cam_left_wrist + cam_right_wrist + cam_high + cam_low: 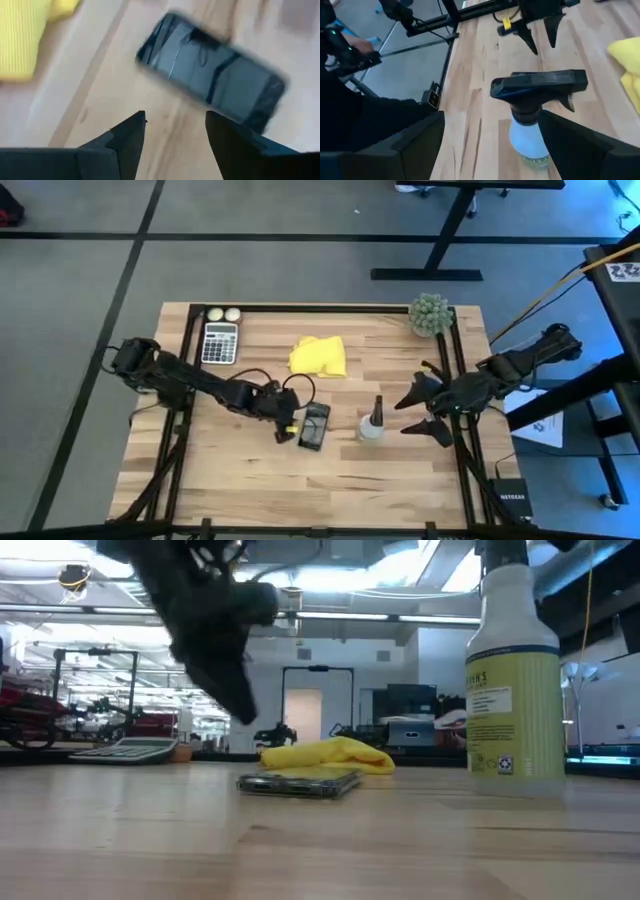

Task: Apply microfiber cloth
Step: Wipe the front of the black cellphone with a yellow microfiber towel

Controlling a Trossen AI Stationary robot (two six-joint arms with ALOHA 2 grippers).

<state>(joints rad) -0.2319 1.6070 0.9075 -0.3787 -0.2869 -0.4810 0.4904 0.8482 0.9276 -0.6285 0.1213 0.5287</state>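
Lying on the far middle of the wooden surface, the microfiber cloth rests in a loose, folded heap, free of both grippers. The left gripper hangs just beside the near-left edge of the black smartphone, which lies flat on the surface between the cloth and the near edge. In the left wrist view, the left fingers are parted to a moderate gap and hold nothing; the smartphone lies ahead of them and a yellow corner of the cloth shows to one side. The low view places the cloth directly behind the smartphone, with the left gripper raised above the surface. The right gripper sits at the right side of the surface, its fingers spread wide and empty, facing the spray bottle that stands upright to the right of the smartphone. In the right wrist view, the bottle's black trigger head stands beyond the wide fingers. A calculator and a small potted plant occupy the far corners.
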